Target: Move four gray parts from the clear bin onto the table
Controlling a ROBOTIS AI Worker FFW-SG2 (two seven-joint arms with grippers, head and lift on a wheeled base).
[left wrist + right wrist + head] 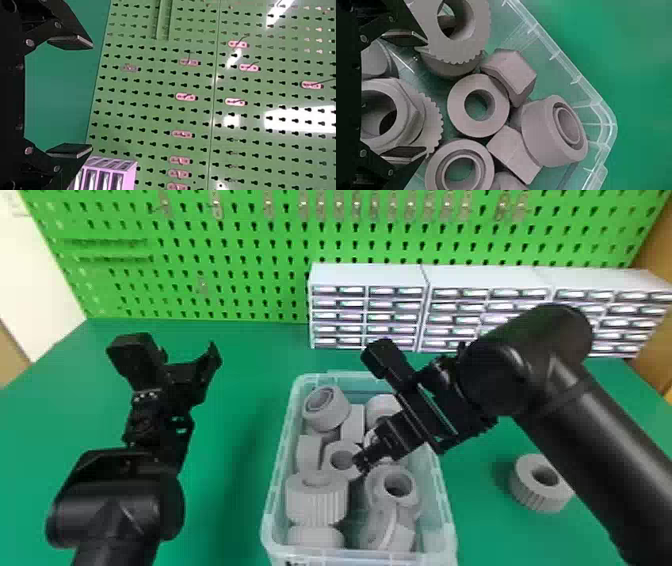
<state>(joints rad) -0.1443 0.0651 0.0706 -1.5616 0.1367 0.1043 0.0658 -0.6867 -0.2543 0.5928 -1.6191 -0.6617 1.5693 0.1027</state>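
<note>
Green tabletop (240, 355), backed by green pegboard (240, 255) and white drawer cabinets (367, 275). On tabletop: one ribbed gray ring (524, 491), right of clear bin (284, 440); presumably one of four delivered, three outstanding. In bin: assorted gray parts (317, 505), jumbled, several bored through. Right gripper (426, 96): above the jumble, fingers wide apart, nothing clasped. Left gripper (92, 97): above tabletop, left of bin, fingers spread, empty. Next, by judgement: picking of a second part. Writing: dark print (295, 562) on bin's near wall, illegible.
</note>
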